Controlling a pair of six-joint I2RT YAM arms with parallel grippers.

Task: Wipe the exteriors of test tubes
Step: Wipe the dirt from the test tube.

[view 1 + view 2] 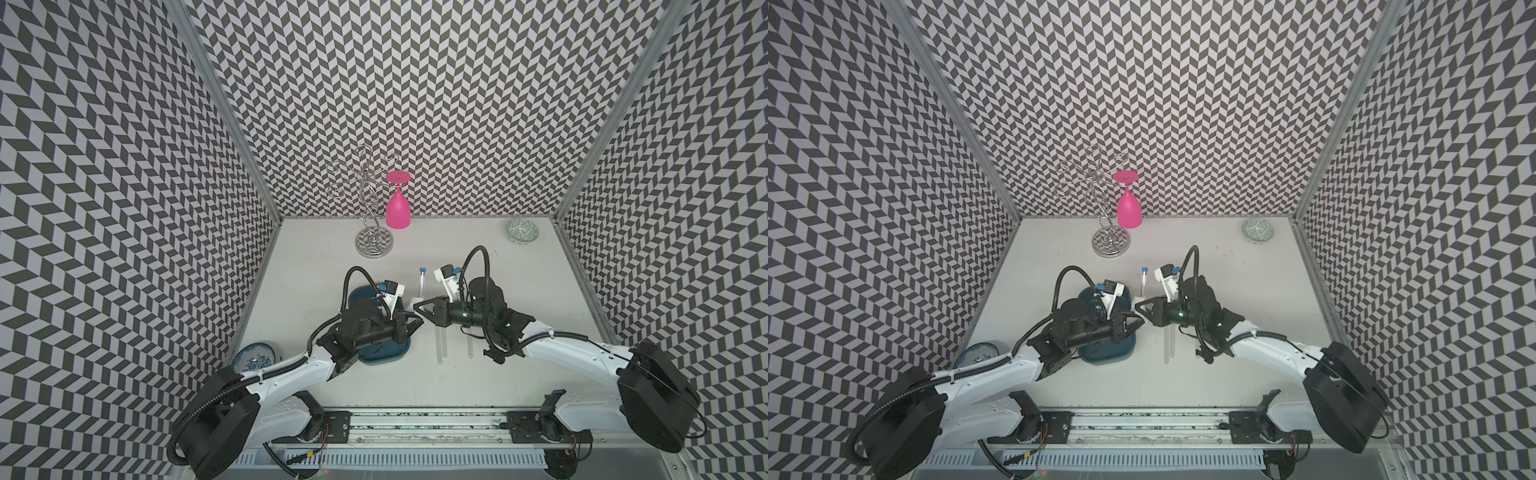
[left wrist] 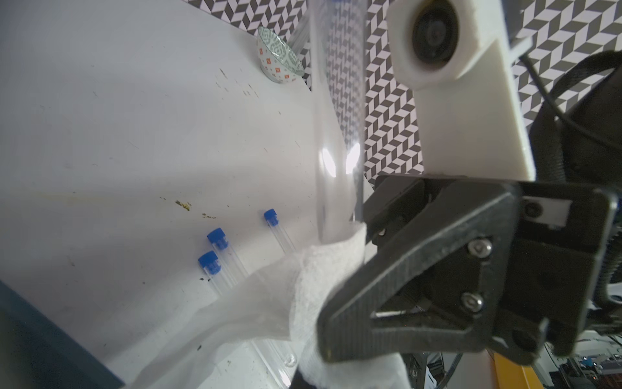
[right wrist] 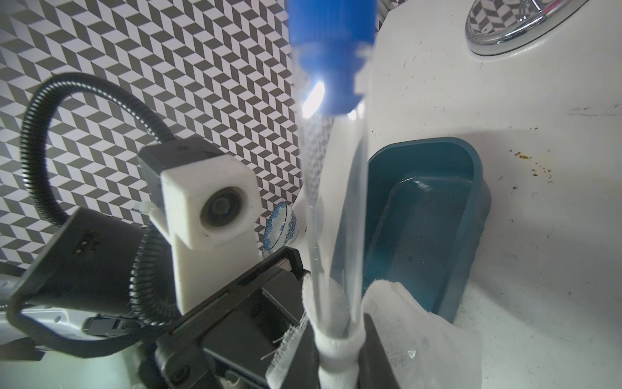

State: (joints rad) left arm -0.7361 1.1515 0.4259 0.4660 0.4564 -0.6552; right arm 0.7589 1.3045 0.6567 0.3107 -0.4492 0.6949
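At the table's (image 1: 374, 382) middle, your left tool is clamped on one test tube (image 1: 421, 286), cap up, its foot wrapped in tissue (image 1: 416, 300). Your right tool pinches that tissue. Three other tubes (image 2: 229, 259) lie beneath your right arm.

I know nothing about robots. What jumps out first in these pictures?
The hot-pink glass, upside down by a chrome rack at the table's back, against dizzying chevron walls. Mid-table, the left tool and right tool meet tip to tip, holding a blue-capped test tube wrapped at its base in white tissue.
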